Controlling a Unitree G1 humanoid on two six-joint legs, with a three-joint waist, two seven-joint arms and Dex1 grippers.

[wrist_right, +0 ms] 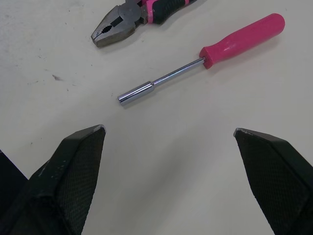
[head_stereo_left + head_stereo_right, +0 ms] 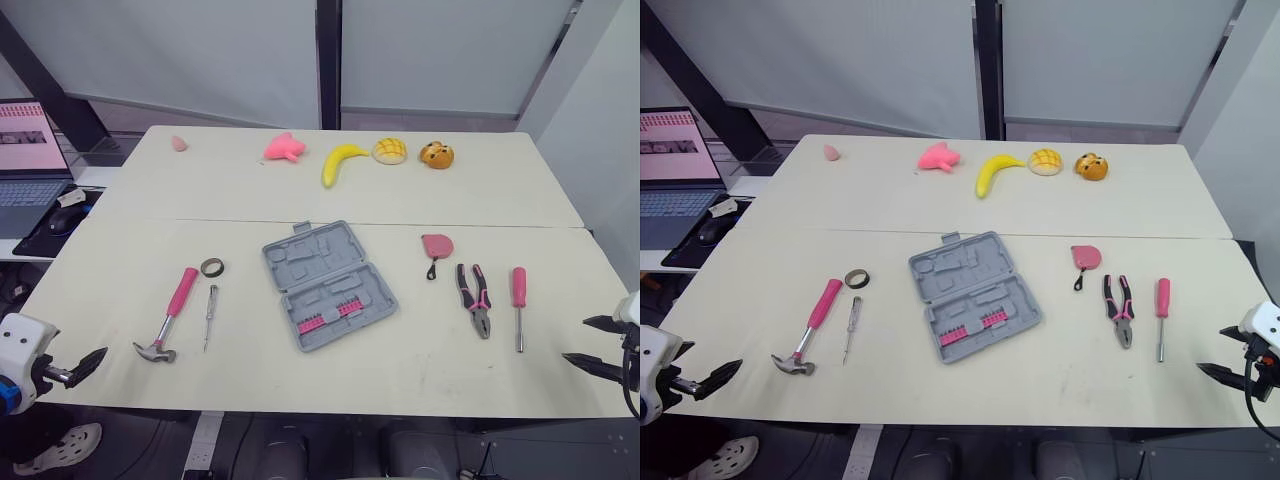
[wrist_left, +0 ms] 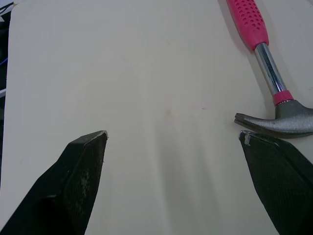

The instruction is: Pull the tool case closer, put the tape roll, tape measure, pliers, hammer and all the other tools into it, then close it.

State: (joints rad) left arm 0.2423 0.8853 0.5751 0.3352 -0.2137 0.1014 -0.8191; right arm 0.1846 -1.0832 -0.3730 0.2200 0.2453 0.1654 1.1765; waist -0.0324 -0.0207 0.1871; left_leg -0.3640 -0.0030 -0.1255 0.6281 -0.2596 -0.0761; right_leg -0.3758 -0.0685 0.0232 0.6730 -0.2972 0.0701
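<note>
At near edge, left gripper [image 3: 172, 134] spread, empty, by hammer [image 2: 172, 312], right gripper [image 1: 168, 129] spread, empty.

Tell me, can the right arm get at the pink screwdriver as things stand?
Probably yes: the right gripper, jaws open, faces the screwdriver with bare table between; the pliers lie aside.

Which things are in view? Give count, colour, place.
tool case: 1, grey, table centre
hammer: 1, pink, left of case
tape roll: 1, dark, by hammer
thin screwdriver: 1, silvery, by hammer
tape measure: 1, pink, right of case
pliers: 1, pink and black, further right
nut driver: 1, pink, rightmost
banana, bun: 2, yellow, far side
pink toy, orange toy, pink lump: 3, far side
laptop: 1, open, left
left gripper, right gripper: 2, black, open, near edge
</note>
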